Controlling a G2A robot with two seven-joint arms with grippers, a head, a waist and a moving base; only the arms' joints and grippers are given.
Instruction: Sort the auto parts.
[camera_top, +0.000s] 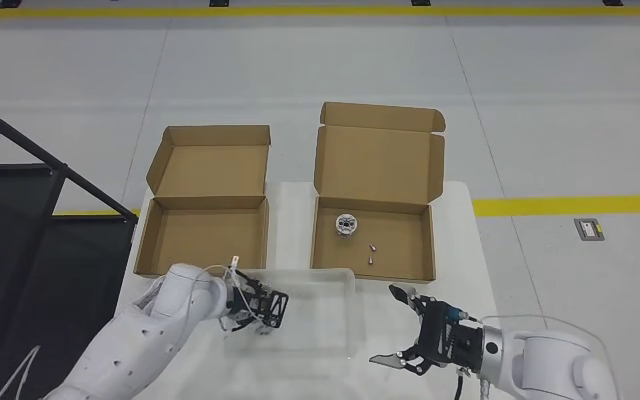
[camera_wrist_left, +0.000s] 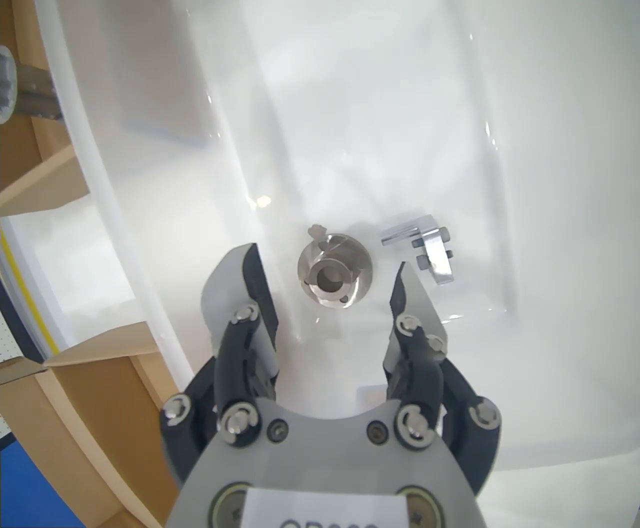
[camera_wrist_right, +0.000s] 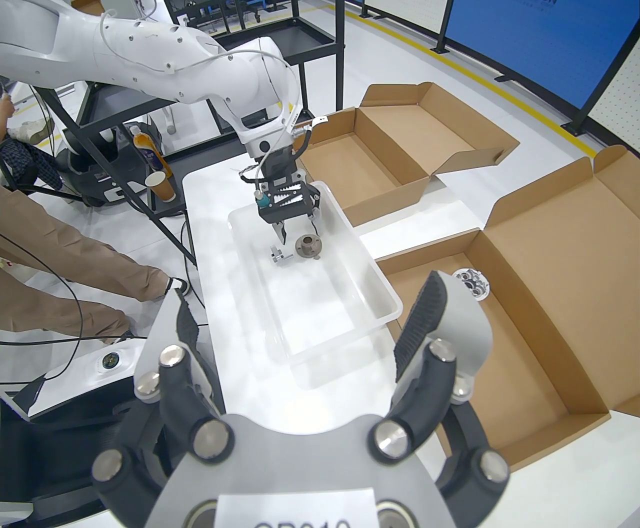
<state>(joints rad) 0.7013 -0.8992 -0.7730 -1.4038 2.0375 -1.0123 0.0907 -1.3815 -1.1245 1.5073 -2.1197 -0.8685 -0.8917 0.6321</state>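
Spotted two open cardboard boxes (camera_top: 205, 238) beyond the jaws. Found clear tray (camera_top: 330, 310) beneath left gripper (camera_wrist_left: 328, 262), spread wide; saw round hub (camera_wrist_left: 335, 272) lying below, centred between fingertips, small bracket (camera_wrist_left: 425, 245) crowding just outside one. Held right gripper (camera_wrist_right: 310, 295) gaping, short of tray.

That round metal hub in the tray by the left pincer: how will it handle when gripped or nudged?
The hub looks like solid metal, so it is probably stiff and heavy for its size. Its polished flange may slip in the open left pincer. Sitting flat on the smooth tray, it should slide rather than roll if nudged.
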